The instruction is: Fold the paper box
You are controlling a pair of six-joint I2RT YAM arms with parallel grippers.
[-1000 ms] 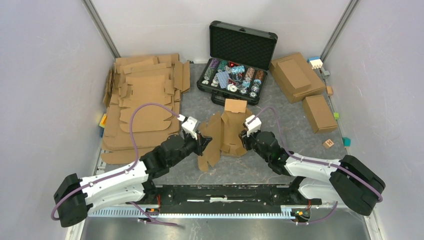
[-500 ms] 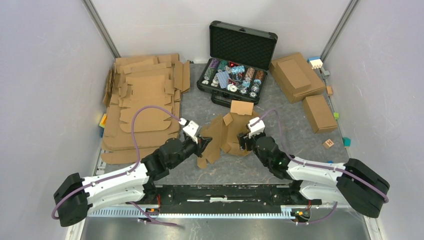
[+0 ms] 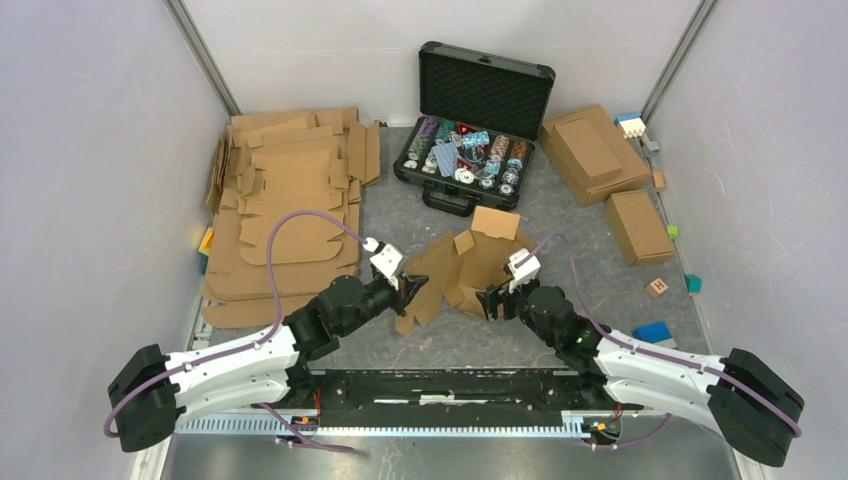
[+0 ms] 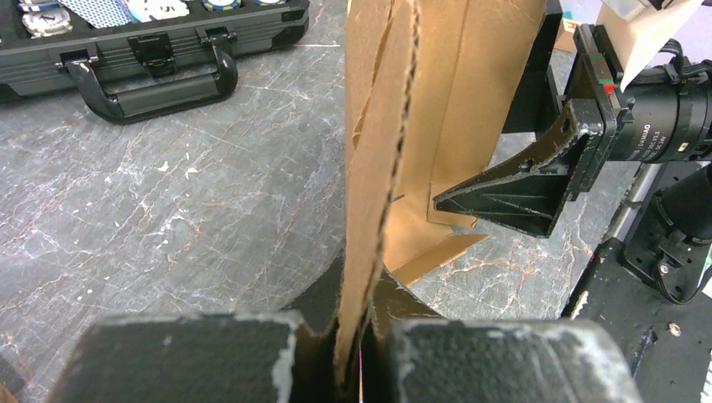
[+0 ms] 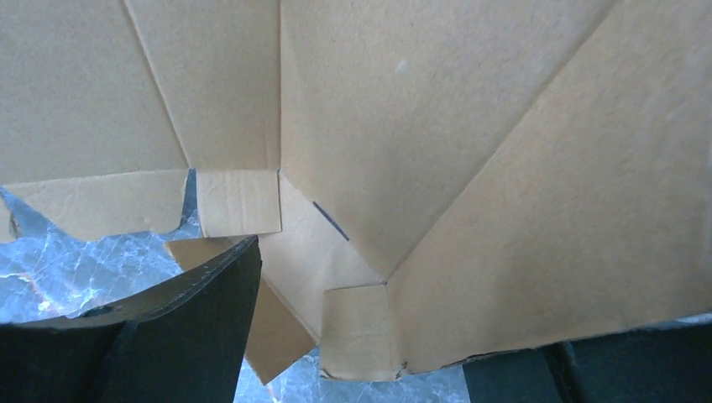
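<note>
The paper box point(image 3: 478, 262) is a brown cardboard blank, partly folded, standing crumpled at the table's middle in front of the black case. My left gripper point(image 3: 409, 290) is shut on its left flap. In the left wrist view that flap's edge point(image 4: 369, 210) rises straight out of the closed jaws point(image 4: 357, 357). My right gripper point(image 3: 491, 301) is open at the blank's near right edge. In the right wrist view the cardboard point(image 5: 470, 168) fills the frame. One folded corner hangs between the spread fingers point(image 5: 168, 336), and the gripper point(image 5: 361, 361) grips nothing.
A black case point(image 3: 470, 150) of poker chips lies open behind the blank. A stack of flat blanks point(image 3: 285, 200) covers the left side. Two folded boxes point(image 3: 592, 150) point(image 3: 638, 225) stand at the right, with a wooden cube point(image 3: 657, 287) and a blue block point(image 3: 655, 332) nearby.
My right gripper has opened, let go of the blank and drawn back toward the near right. The blank's top flap has shifted right. The left gripper keeps its hold.
</note>
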